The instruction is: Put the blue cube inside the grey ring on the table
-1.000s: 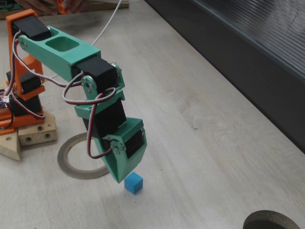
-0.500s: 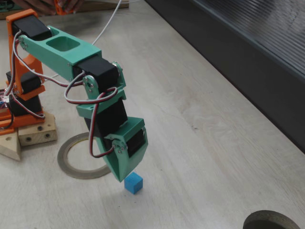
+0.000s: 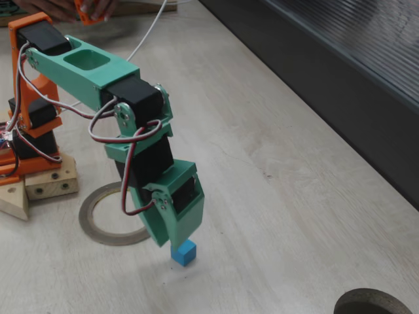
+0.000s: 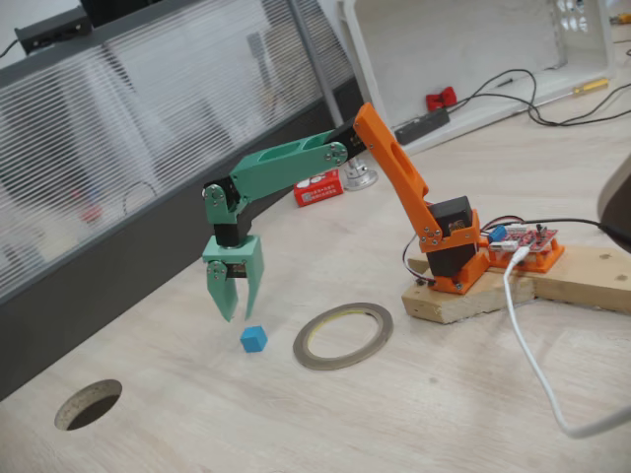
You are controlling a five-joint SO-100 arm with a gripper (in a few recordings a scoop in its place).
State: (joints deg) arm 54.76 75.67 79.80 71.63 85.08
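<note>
- In both fixed views, the thin flat grey-brown ring lies on the pale wood-grain table; the arm hides part of its rim in one of them.
- The green two-finger gripper hangs point-down, fingers apart, just above the table.
- The small bright-blue cube sits outside the ring, its top corner covered by a fingertip.
- A dark round hole in the table is cut off by the frame's edge.

my gripper hanging just above blue cube, bare table between cube and grey ring, ring's opening unobstructed
</note>
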